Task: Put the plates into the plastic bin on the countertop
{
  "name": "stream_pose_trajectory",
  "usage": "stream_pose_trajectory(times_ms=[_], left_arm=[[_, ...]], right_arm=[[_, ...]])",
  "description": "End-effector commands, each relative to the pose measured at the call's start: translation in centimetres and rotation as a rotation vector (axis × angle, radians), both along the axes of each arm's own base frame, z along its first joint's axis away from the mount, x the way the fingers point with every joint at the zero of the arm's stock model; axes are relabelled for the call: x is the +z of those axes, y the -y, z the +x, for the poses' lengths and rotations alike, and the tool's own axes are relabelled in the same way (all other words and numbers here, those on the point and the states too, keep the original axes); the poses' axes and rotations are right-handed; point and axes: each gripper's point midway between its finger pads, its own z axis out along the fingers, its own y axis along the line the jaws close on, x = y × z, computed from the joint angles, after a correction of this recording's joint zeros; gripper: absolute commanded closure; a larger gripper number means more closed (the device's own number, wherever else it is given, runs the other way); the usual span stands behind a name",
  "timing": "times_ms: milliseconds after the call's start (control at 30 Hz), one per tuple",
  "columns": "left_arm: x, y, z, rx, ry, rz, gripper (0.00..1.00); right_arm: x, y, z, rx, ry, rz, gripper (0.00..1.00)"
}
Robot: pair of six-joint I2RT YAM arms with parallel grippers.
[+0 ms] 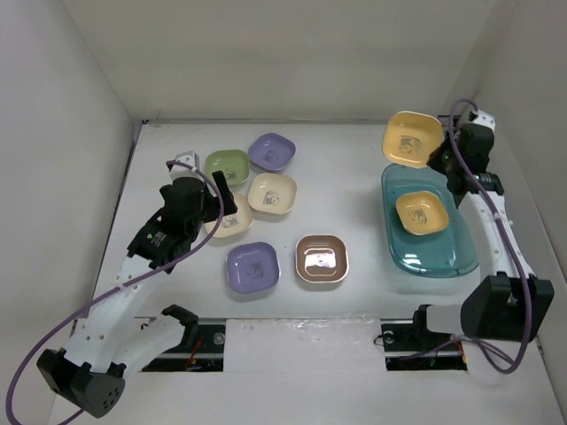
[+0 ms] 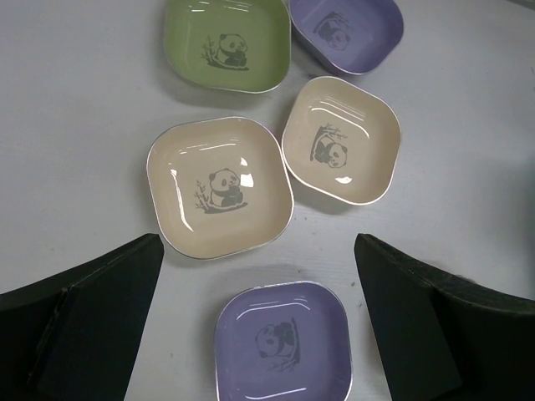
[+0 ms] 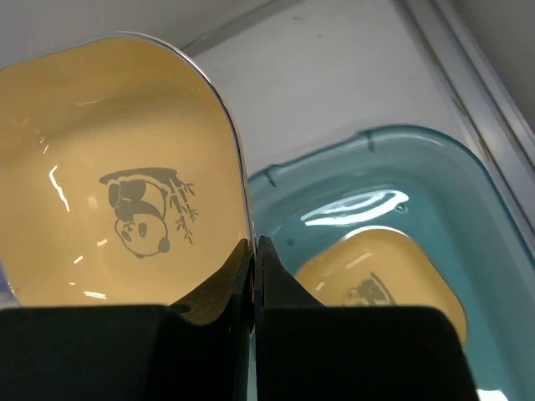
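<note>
My right gripper point(image 3: 253, 247) is shut on the rim of a yellow plate point(image 3: 100, 167), held tilted above the far end of the teal plastic bin point(image 1: 443, 258). A second yellow plate point(image 1: 421, 212) lies inside the bin. My left gripper point(image 2: 257, 251) hangs open over the white countertop point(image 1: 354, 177), holding nothing. Its fingers straddle the gap between a cream plate point(image 2: 219, 188) and a lavender plate point(image 2: 282, 342). Further out lie a second cream plate point(image 2: 341, 139), a green plate point(image 2: 226, 42) and another lavender plate point(image 2: 347, 29). A brown-pink plate point(image 1: 321, 258) sits mid-table.
White walls close in the countertop at the left, back and right. The bin lies close to the right wall, with the right arm point(image 1: 496, 230) stretched along its right side. A purple cable point(image 1: 53, 341) loops off the left arm.
</note>
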Motion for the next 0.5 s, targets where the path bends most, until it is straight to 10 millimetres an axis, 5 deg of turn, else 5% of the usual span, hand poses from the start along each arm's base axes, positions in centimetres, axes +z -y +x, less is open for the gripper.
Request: stream_pose_trajectory(times_ms=[0,67,167,467], left_arm=[[1.1,0.1,0.3,-0.010,0.043,-0.015,0.00],[1.4,0.1,0.1,-0.010,0.051,-0.019,0.00],[1.3,0.2,0.1,-0.018,0.049,-0.023,0.00],[1.5,0.6,0.1,-0.039,0.054,-0.027,0.00]], right_arm=[[-4.5,2.2,-3.7,-0.144,-0.097,0.090,1.00],[-7.2,4.6,-6.3,-0.242,-0.122,0.121,1.00],[-7.0,6.9,-8.5,-0.340,-0.051,0.142,1.00],[-11.6,9.0,-13.0,-0.583,-0.144,0.209,1.00]])
